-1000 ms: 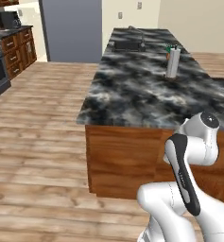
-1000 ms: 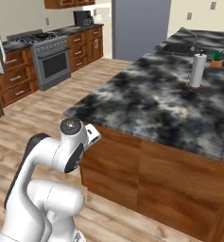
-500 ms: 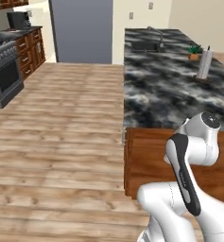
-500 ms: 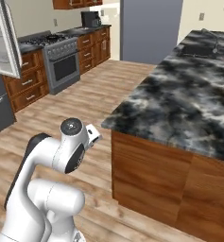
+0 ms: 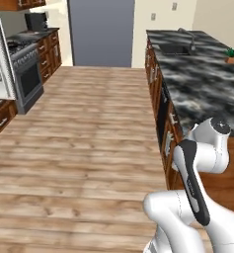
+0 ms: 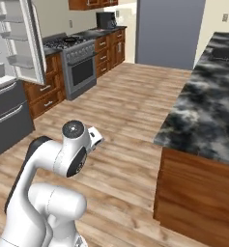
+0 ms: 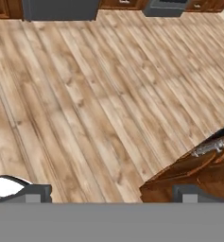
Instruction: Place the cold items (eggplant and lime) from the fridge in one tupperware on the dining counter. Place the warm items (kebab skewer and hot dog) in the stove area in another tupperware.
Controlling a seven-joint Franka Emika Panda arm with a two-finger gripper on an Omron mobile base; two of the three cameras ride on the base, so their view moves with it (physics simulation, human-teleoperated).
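**Driving to the fridge with an empty hand**

The fridge (image 6: 19, 43) stands at about ten o'clock in the right base view, its door swung open to show white door shelves, with dark drawer fronts below. Neither the eggplant nor the lime can be made out from here. Just past the fridge, toward eleven o'clock, sits the stove area (image 6: 77, 65), a steel range with a black oven window between wood cabinets. The dining counter (image 6: 207, 111) runs along three o'clock, its marbled top close beside the robot, and a small potted plant (image 5: 231, 54) rests at its far end in the left base view. No tupperware is visible on the stretch of counter in view.

The gripper (image 7: 111, 196) points down at bare wood floor (image 7: 94, 94), its jaws spread as wide as they go and holding nothing.

The step in hand looks like the approach to the fridge. It would be done well by stopping square to the open compartment, clear of the door edge, with the arm kept tucked and the jaws left wide until the shelves can be read.
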